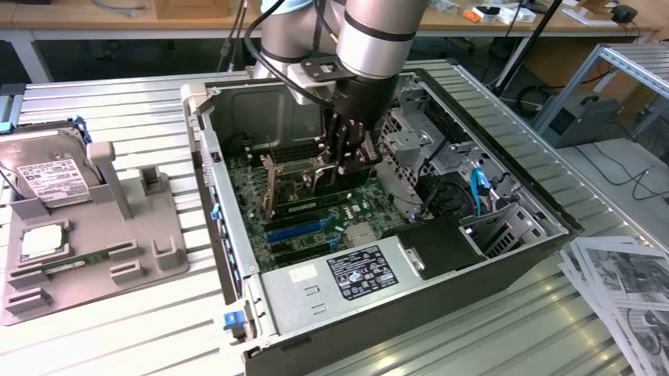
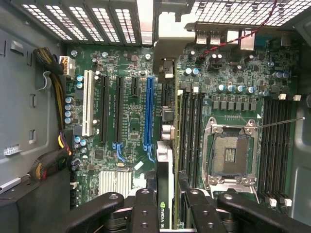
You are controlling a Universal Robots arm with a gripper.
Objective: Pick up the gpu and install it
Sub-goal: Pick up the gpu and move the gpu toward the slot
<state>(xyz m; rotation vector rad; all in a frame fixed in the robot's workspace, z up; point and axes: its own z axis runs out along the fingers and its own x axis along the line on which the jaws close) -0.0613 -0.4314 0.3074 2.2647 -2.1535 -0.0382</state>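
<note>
Where the gripper [image 2: 167, 196] closes, the gpu [image 2: 164, 167] stands clamped.

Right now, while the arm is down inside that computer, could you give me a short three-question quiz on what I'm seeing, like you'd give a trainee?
1. True or false: the gripper is shut on the gpu, holding it on edge above the motherboard.
2. The processor socket is: A) empty, B) covered by a fan, C) hidden under a cable bundle.
3. What white-labelled part stands in the grey tray at the exterior view's left?

Key: 1 true; 2 A; 3 the hard drive.
</note>
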